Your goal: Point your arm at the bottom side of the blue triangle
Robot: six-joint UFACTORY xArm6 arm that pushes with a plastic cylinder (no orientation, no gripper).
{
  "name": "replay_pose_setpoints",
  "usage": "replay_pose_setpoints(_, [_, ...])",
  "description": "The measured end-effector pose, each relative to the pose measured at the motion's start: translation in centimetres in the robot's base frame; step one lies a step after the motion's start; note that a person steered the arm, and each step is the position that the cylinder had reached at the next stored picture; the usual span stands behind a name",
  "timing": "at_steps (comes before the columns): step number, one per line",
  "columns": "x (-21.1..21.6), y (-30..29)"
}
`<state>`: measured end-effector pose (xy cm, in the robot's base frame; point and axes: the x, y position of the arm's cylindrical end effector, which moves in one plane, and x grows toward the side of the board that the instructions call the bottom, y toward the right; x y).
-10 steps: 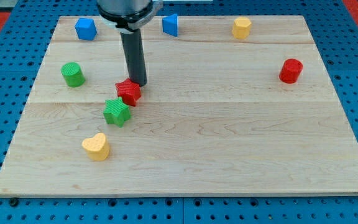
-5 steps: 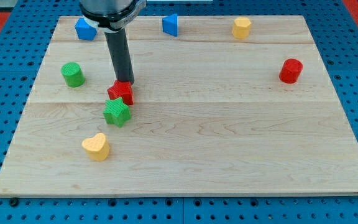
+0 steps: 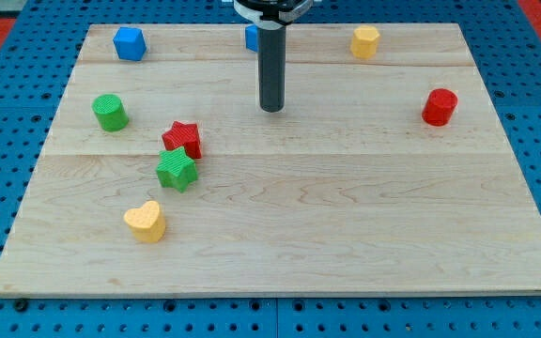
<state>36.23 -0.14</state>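
The blue triangle (image 3: 251, 38) sits near the view's top edge of the wooden board (image 3: 346, 216); the rod hides most of it and only its left part shows. My tip (image 3: 270, 109) rests on the board below the triangle, slightly to its right, with a gap between them. The dark rod rises from the tip straight up past the triangle's right side.
A blue cube (image 3: 129, 43) sits at top left, a yellow cylinder-like block (image 3: 365, 41) at top right, a red cylinder (image 3: 439, 107) at right. A green cylinder (image 3: 110, 113), red star (image 3: 182, 140), green star (image 3: 176, 170) and yellow heart (image 3: 146, 222) lie at left.
My tip has left the red star and swung right and up the view to below the blue triangle. The red star was nudged slightly left earlier and now lies still.
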Motion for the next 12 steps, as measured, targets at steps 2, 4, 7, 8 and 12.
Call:
replay_pose_setpoints(2, [0.0,0.0])
replay_pose_setpoints(4, [0.0,0.6])
replay_pose_setpoints(7, [-0.1,1.8])
replay_pose_setpoints(8, [-0.1,1.8])
replay_pose_setpoints(12, [-1.4,1.8])
